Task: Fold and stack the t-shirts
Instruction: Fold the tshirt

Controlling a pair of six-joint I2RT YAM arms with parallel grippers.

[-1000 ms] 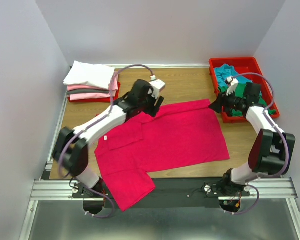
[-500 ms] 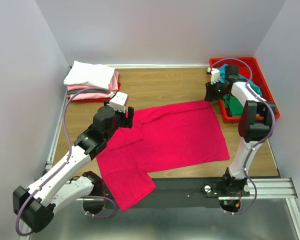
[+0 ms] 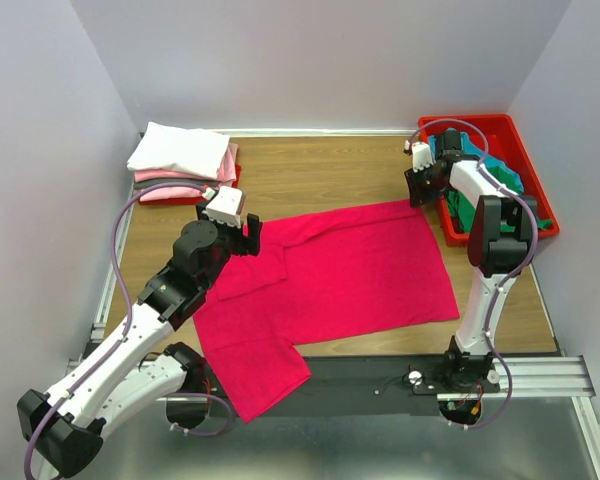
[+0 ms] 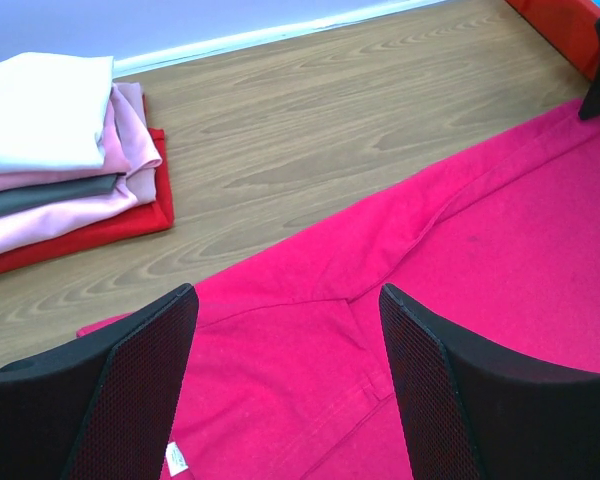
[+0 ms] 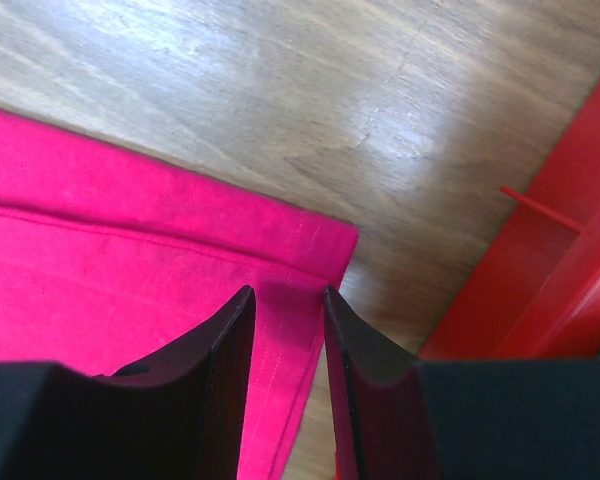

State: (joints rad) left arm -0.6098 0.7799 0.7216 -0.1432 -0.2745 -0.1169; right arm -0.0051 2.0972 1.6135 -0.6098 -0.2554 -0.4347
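Wooden desk [image 3: 330, 170] carries the crimson-pink t-shirt [image 3: 360, 270], spread flat. Over that shirt's far left edge the left gripper [image 4: 285, 300] hangs wide open. At its far right corner the right gripper [image 5: 288, 295] sits with jaws narrowly parted. Beyond its far left lie the folded t-shirts [image 3: 180, 155].

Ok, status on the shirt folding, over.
Left claw open, over the crimson shirt. Right claw slightly open at its far corner. Shirt spread, not gripped. Red tray close by.
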